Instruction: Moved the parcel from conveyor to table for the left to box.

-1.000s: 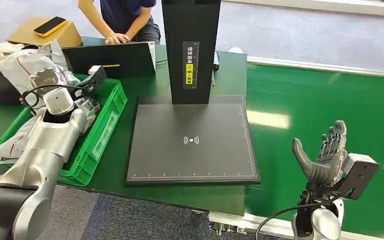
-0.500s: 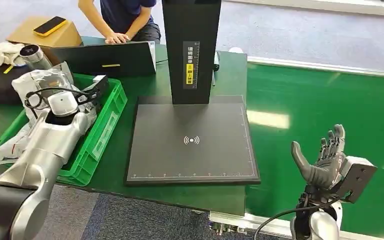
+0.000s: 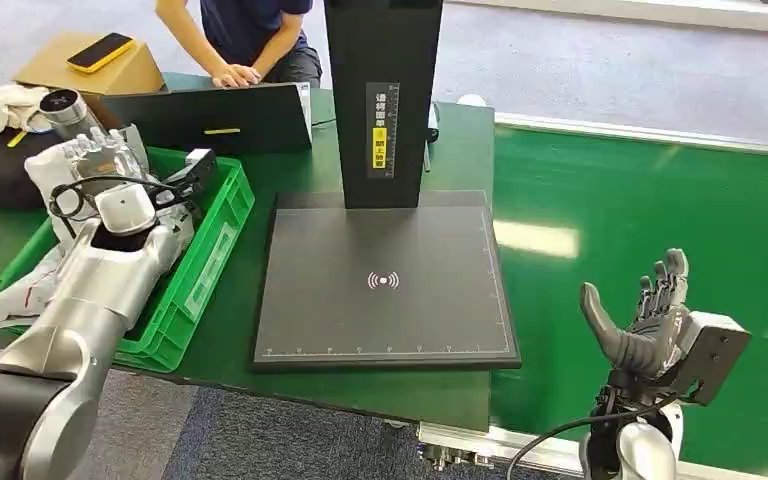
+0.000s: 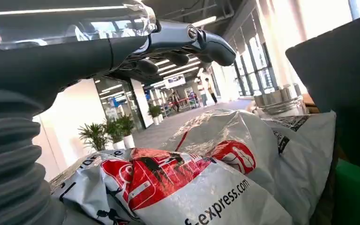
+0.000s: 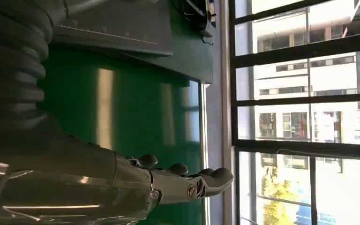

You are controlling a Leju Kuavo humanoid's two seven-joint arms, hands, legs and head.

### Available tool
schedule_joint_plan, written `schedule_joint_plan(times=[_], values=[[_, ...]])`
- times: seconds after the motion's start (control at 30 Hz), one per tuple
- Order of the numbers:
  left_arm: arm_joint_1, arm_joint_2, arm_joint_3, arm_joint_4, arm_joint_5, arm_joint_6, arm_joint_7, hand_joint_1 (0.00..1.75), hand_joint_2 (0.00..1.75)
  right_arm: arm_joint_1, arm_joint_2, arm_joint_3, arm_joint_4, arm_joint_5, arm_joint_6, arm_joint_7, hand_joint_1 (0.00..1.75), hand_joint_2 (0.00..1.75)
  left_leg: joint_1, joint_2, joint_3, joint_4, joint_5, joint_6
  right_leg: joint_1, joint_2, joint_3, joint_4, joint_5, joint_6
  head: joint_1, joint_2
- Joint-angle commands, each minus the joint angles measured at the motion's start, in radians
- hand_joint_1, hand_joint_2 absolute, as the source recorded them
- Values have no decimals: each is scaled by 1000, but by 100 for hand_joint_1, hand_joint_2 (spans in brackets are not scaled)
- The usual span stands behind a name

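Observation:
Grey-white plastic parcels (image 3: 48, 178) with red print (image 4: 168, 173) lie piled in the green crate (image 3: 205, 262) at the table's left. My left hand (image 3: 96, 152) hovers just over the pile, fingers (image 4: 201, 42) stretched out and holding nothing. My right hand (image 3: 652, 318) stands open, palm sideways, above the green conveyor (image 3: 640, 190) at the lower right; in the right wrist view its fingers (image 5: 192, 180) are spread over the belt. No parcel lies on the conveyor.
A black scanner plate (image 3: 385, 300) with a tall black post (image 3: 380, 90) fills the table's middle. Behind the crate stand a laptop (image 3: 225, 118), a cardboard box (image 3: 110, 72) with a phone, and a metal cup (image 3: 65, 108). A person (image 3: 250, 35) sits at the far edge.
The parcel that my left hand held up has gone down into the crate, and the hand now shows free above it. My right hand sank slightly.

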Motion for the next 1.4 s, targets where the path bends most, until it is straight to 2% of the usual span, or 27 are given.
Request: schedule_joint_plan(times=[0.03,0.1,0.13,0.2,0.27,0.4,0.43,0.5,0.67,0.73,0.77,0.87,0.97,1.0,1.03,1.17,1.3,1.33,1.4], values=[[-27,-6,20,27,-3,137,70,0,175,-16,23,-16,10,0,1,7,0,175,0,0,4,-2,-1,-3,0,0,5,-2,-1,0,0,0],[-13,-4,58,3,5,298,68,0,175,-12,23,-14,-1,2,2,12,0,175,0,0,3,-1,-1,-2,0,0,3,-1,-1,0,0,0],[-13,-2,79,6,5,359,61,0,0,-10,22,-12,-4,2,3,15,0,175,0,1,1,-1,0,-2,0,0,1,-1,0,0,0,0],[-2,4,112,-16,7,433,39,0,0,-14,18,-8,3,3,3,17,0,175,1,0,4,-2,-1,-3,0,0,4,-1,-1,0,0,0],[0,10,100,-29,-4,437,34,0,0,-21,15,-8,13,2,4,17,0,175,0,0,4,-1,-1,-3,0,0,3,-1,-1,0,0,0],[32,-31,163,-107,19,444,-37,0,0,-18,21,-15,18,2,3,17,0,175,1,0,3,-1,-1,-3,0,0,3,-1,-1,0,0,0],[87,-58,186,-201,58,551,-106,0,0,-2,28,-19,1,4,-2,15,0,175,1,0,4,-2,-1,-3,0,0,4,-2,-1,0,0,0],[164,-87,204,-343,56,520,-109,0,0,14,35,-24,-17,6,-3,13,0,175,1,-1,3,-1,-1,-2,0,-2,3,-1,-1,0,0,0],[175,-83,209,-364,55,507,-107,0,0,13,35,-25,-20,6,-3,13,0,175,0,-2,3,-1,-1,-2,-1,-2,4,-2,-1,0,0,0],[201,-102,234,-414,116,549,-182,0,0,18,37,-29,-25,7,-3,13,0,175,0,0,2,-1,-1,-2,0,0,2,-1,-1,0,0,0],[239,-117,246,-480,160,576,-226,0,175,28,42,-35,-36,7,-5,14,0,175,0,1,1,0,0,-2,0,0,1,-1,0,0,0,0],[430,-161,236,-788,295,550,-297,0,175,61,56,-54,-75,12,-2,10,0,175,-1,-1,5,-3,-1,-2,-1,-2,4,-3,-1,0,-1,0],[582,-197,204,-986,423,505,-350,0,175,80,67,-69,-102,14,6,11,0,175,-1,0,6,-3,-2,-2,-2,0,5,-3,-2,0,0,0],[605,-197,195,-1001,418,485,-340,0,175,81,69,-70,-105,15,12,13,0,175,-2,-1,8,-4,-3,-2,-2,-1,9,-5,-3,1,0,0],[625,-196,187,-1004,400,448,-318,0,175,77,70,-71,-105,20,19,16,0,175,-1,0,4,-2,-2,-2,-1,0,4,-3,-2,0,0,0],[648,-193,193,-949,335,366,-282,0,175,64,69,-71,-96,33,33,20,0,175,-1,2,6,-2,-4,-3,-2,2,5,-3,-3,1,0,0],[662,-217,198,-961,442,407,-399,0,175,72,73,-80,-91,35,24,42,0,175,-1,0,2,-1,-2,-1,-1,1,1,-2,-2,1,0,0],[678,-230,203,-989,558,405,-467,0,175,65,70,-85,-68,34,26,89,0,175,-1,0,3,-1,-2,-2,-1,0,2,-2,-2,1,0,0],[704,-242,197,-1027,682,376,-528,0,175,48,53,-87,-9,62,20,164,0,175,-1,-1,4,-1,-2,-2,-1,-1,3,-2,-2,1,0,0]])
